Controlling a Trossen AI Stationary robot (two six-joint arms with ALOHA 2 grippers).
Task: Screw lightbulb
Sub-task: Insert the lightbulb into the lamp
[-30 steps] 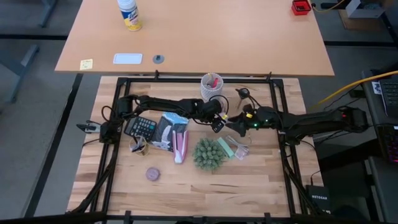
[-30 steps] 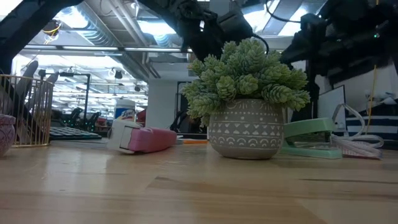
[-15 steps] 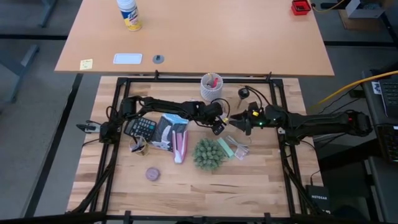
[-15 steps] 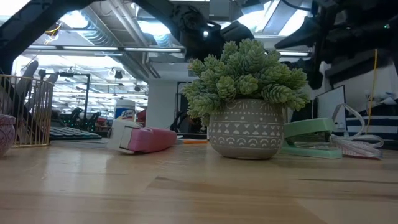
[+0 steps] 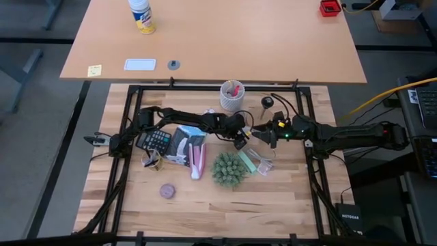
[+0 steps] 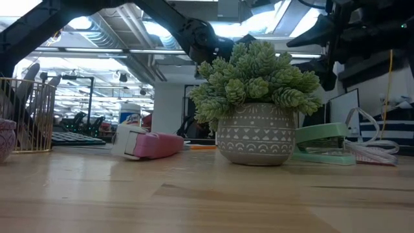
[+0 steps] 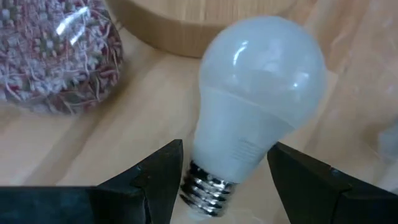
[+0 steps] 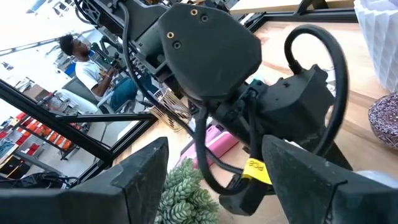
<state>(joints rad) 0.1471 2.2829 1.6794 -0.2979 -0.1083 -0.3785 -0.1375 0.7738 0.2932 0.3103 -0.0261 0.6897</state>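
The lightbulb (image 7: 261,93), white and frosted with a silver screw base (image 7: 205,190), lies on its side on the wooden table, base toward my left wrist. My left gripper (image 5: 240,140) is open at the table's middle. Its two fingers stand on either side of the bulb's neck (image 7: 233,149); I cannot tell whether they touch it. My right gripper (image 5: 261,133) is open and empty just to the right, facing the left arm's wrist (image 8: 211,56). The wooden disc's edge (image 7: 186,25) lies just beyond the bulb, and its black socket (image 5: 266,102) shows farther back.
A potted plant (image 5: 229,169) stands just near of both grippers, with a green stapler (image 5: 247,162) to its right and a pink stapler (image 5: 198,160) to its left. A white cup (image 5: 233,96) is behind, a calculator (image 5: 156,140) and a puck (image 5: 167,191) at the left.
My right gripper has drawn back a little toward the table's right edge. My left gripper has sunk lower behind the plant in the low view.
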